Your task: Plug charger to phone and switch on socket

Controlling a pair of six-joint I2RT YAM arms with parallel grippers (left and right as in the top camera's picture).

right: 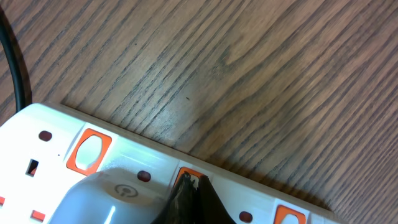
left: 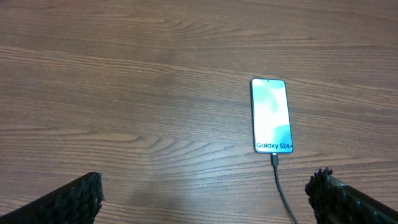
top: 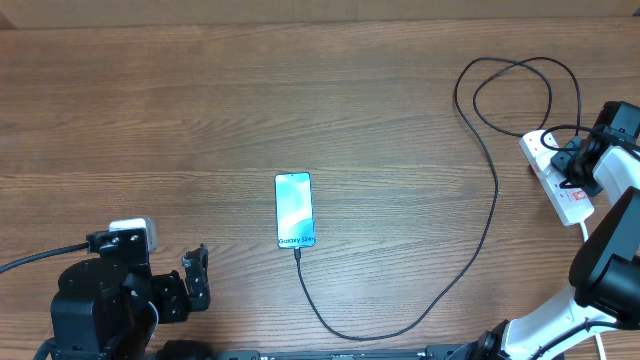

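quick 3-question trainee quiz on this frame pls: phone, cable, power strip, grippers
1. True or false: the charger is plugged into the bottom edge of the phone.
2. The shut right gripper has its tips at: A) a red switch on the socket; B) the phone; C) the charger.
3. Fill in: the left gripper is ___ and holds nothing.
Key: 1 true; 2 A; 3 open.

Left end effector (left: 205,186): jaws spread wide, held high at near-left corner. Right end effector (right: 189,186): jaws closed tight, tips angled downward. Right arm (top: 610,250) reaches far right, elbow apparently bent; partly cropped.
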